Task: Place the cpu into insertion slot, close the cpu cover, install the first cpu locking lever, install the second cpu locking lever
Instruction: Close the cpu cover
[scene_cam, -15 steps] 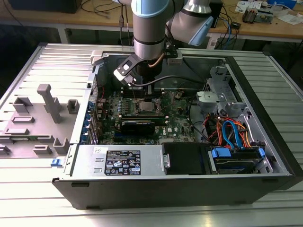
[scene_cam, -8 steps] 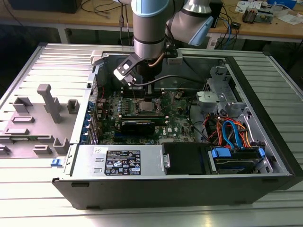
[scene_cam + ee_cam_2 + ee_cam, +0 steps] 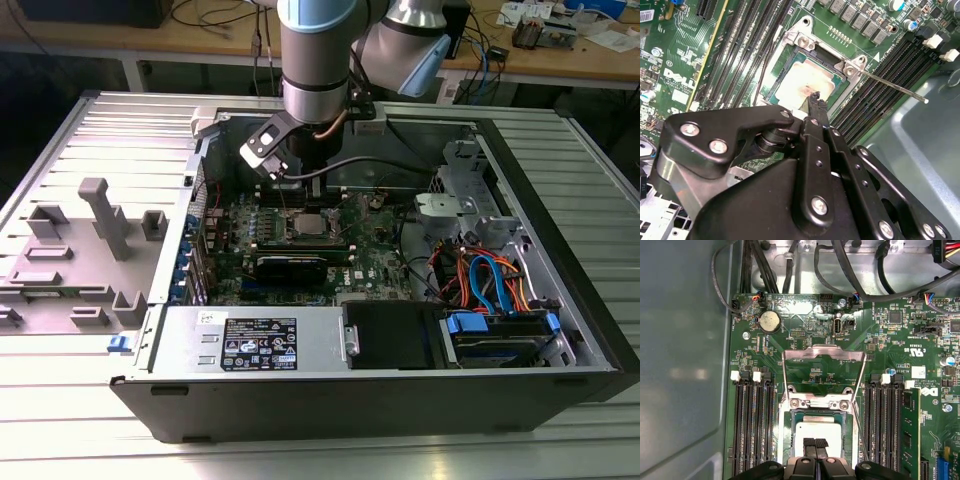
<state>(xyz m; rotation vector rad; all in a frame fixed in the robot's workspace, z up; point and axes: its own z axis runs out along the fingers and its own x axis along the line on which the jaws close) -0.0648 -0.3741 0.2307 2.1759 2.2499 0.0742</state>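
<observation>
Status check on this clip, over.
Gripper shut, tips over cpu in socket. cpu cover open. Both levers unlatched.

The exterior view is looking down from high up and far back, taking in the whole open computer case [image 3: 300, 400]. Both wrist views are looking down from very close at the green board [image 3: 680, 50] [image 3: 805, 345] inside it, and both are showing the cpu [image 3: 800, 82] [image 3: 820, 429].

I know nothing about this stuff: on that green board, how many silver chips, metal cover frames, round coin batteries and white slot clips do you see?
cpu: 1
cpu cover: 1
coin battery: 1
white slot clips, in the first wrist view: 4
Total: 7
</observation>
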